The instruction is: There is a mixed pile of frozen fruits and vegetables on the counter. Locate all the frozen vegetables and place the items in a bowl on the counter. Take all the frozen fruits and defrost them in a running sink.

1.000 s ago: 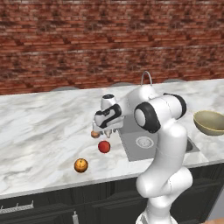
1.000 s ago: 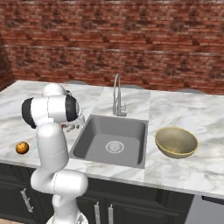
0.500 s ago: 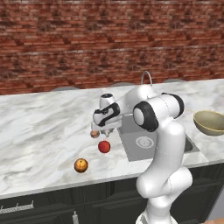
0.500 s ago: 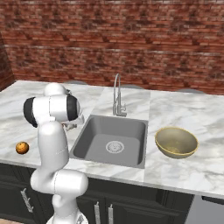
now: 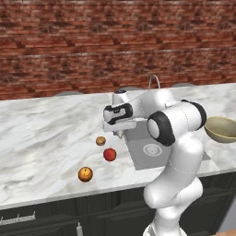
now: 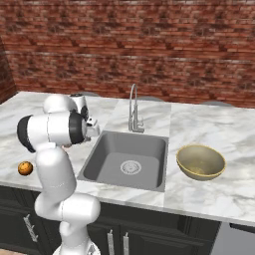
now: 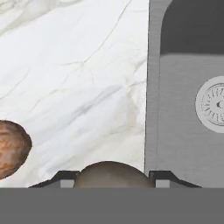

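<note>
Your gripper (image 7: 113,181) has its jaws closed on the pale mushroom (image 7: 113,175), lifted above the marble counter (image 5: 41,133) beside the sink (image 6: 124,162). The brownish-orange ball (image 5: 100,141) lies nearby; the bowl (image 6: 200,162) waits beyond, under the brick wall (image 6: 149,45).

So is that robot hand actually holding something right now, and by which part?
Yes: the gripper is shut on the mushroom, pinched by the sides of its rounded cap.
</note>
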